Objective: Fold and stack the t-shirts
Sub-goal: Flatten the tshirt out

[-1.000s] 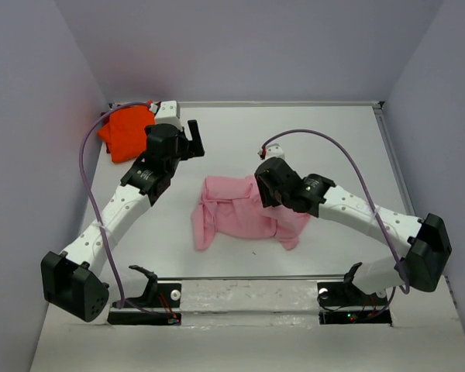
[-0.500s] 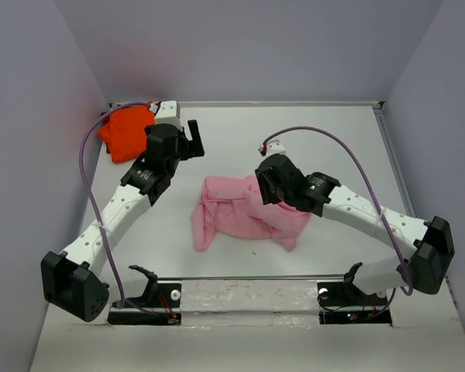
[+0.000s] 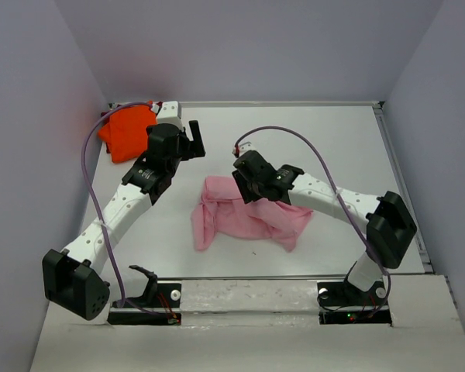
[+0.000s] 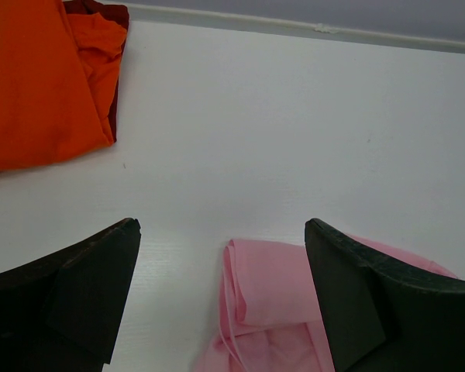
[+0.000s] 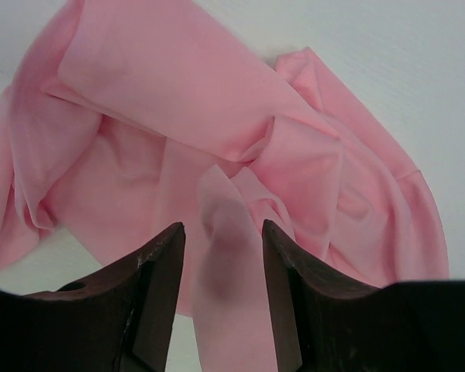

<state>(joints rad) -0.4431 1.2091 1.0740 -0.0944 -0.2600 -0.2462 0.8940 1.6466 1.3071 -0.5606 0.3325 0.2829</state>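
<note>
Step in hand: folding the pink t-shirt. It is rumpled and only part-folded, so I judge the task to be early.
Pink t-shirt, place: middle of the table, a little toward the near side, sleeves and hem bunched over one another.
Right gripper: low over the far edge of the pink t-shirt. Its fingers are part open above a raised fold of that cloth, which shows between them (blurred, close to the lens).
Left gripper: fingers spread wide with nothing between them, hovering over bare table between the two piles.
Orange t-shirt: far left corner, already a compact bundle.
Dark red t-shirt: only a sliver shows under the orange one, touching it.
Next move, my reading: go down and pinch the fold, carry it across the body of the shirt and lay it flat. The left gripper would have to pin or take the opposite edge, or the whole shirt will drag.
Open room: broad bare table far and to the right of the pink shirt, and a strip to its left.
Edges: the left wall stands close to the orange bundle, leaving tight reach there for stacking.
</note>
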